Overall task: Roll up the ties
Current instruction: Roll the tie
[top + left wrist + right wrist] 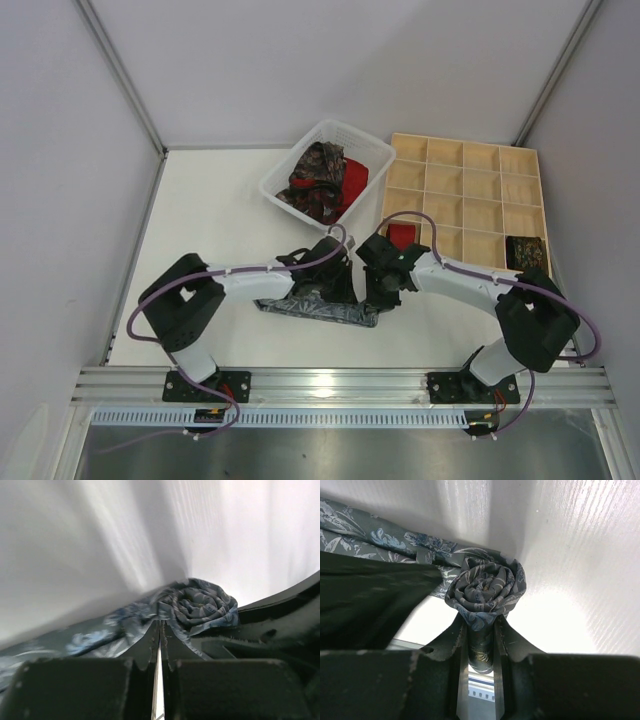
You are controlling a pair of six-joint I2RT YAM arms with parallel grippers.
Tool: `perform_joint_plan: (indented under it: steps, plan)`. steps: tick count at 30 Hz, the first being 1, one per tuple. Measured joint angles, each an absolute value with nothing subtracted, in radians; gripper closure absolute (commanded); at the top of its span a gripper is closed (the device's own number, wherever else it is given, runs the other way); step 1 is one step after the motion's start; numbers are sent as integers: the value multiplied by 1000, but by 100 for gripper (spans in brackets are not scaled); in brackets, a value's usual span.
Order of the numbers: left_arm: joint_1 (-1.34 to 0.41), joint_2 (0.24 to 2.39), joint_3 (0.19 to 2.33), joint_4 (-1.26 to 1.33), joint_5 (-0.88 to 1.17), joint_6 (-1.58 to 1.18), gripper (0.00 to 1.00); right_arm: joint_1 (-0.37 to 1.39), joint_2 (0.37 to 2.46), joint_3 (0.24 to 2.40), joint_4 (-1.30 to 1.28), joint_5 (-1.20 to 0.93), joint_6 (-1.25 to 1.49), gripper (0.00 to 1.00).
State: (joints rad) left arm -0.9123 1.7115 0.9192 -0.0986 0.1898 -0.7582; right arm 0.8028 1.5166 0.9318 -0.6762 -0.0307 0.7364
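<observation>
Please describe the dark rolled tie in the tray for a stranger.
Find the wooden grid tray at the right of the table. Its near-right corner compartment holds the dark patterned roll; the red tie farther left has no pattern.

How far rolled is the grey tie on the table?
Partly rolled: one end of the grey tie is a tight spiral; the rest lies flat on the table.

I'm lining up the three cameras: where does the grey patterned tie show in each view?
Top external: grey tie lies lower centre, between the arms.
Left wrist: its rolled end sits right of centre.
Right wrist: the rolled end sits centre, pinched in the right tool.
Shared landmark: the white table.
</observation>
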Motion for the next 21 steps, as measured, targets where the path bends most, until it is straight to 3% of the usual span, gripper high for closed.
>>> perform_joint_plan:
  steps: [10, 21]
  plan:
    - [-798, 1624, 830, -125, 147, -723, 98, 809, 1560, 987, -715, -22, 717, 100]
    - [-819, 1631, 746, -24, 172, -763, 99, 890, 1691, 1141, -823, 64, 703, 100]
